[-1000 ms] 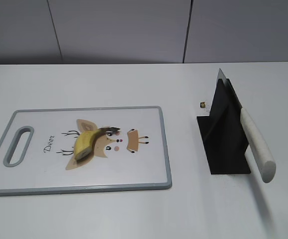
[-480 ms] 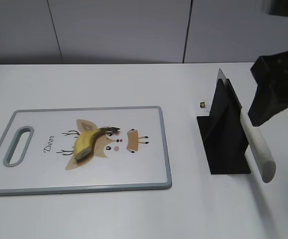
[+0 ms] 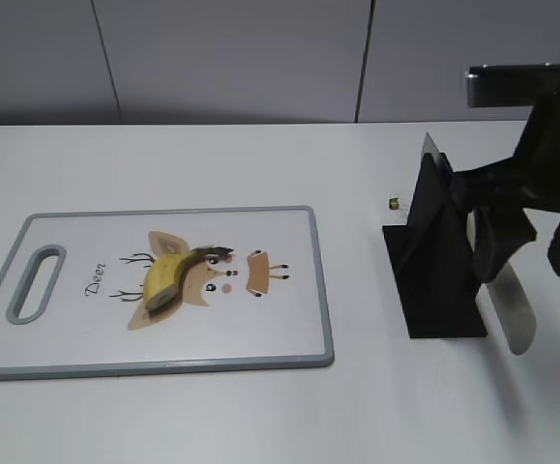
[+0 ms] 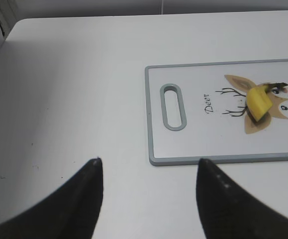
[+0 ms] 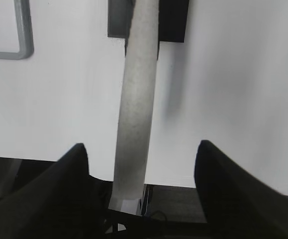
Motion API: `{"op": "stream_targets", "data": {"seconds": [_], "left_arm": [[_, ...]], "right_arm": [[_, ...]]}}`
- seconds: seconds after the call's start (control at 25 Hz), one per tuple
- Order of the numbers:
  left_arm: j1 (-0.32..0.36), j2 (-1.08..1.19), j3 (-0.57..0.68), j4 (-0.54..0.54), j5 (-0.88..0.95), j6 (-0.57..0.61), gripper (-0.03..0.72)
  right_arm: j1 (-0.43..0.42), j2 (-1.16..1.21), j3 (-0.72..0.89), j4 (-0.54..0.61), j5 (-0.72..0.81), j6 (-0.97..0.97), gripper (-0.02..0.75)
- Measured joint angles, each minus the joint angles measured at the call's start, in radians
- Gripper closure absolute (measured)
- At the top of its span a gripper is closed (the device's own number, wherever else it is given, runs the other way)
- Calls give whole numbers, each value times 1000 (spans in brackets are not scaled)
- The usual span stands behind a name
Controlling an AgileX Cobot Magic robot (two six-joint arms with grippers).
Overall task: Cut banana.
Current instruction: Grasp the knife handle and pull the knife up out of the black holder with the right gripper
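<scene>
The banana [image 3: 170, 276], a short yellow stub with a dark stem tip, lies on the white cutting board [image 3: 280, 333] over its deer print; it also shows in the left wrist view [image 4: 258, 99]. A knife with a pale handle [image 3: 514, 314] rests in a black stand [image 3: 432, 261]. My right gripper [image 3: 497, 237] hangs over the handle, jaws open on either side of it [image 5: 138, 114], not closed. My left gripper [image 4: 148, 167] is open and empty above bare table, short of the board's handle end [image 4: 173, 107].
A small brown object [image 3: 394, 203] lies on the table behind the stand. The board's corner [image 5: 19, 35] shows in the right wrist view. The table's front edge [image 5: 178, 184] lies just under the knife handle's end.
My right arm has come in from the right and down over the knife handle; one second ago it was barely in view. The banana, board and knife have not moved.
</scene>
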Motion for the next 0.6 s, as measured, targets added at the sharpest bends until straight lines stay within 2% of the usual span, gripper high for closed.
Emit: {"op": "stream_targets", "data": {"seconds": [0.4,0.6], "left_arm": [[0,0,0,0,0,0,112],[0,0,0,0,0,0,112]], "right_arm": [[8,67,81,0,-146,29,237],[8,88,81,-2,-158,37,237]]}}
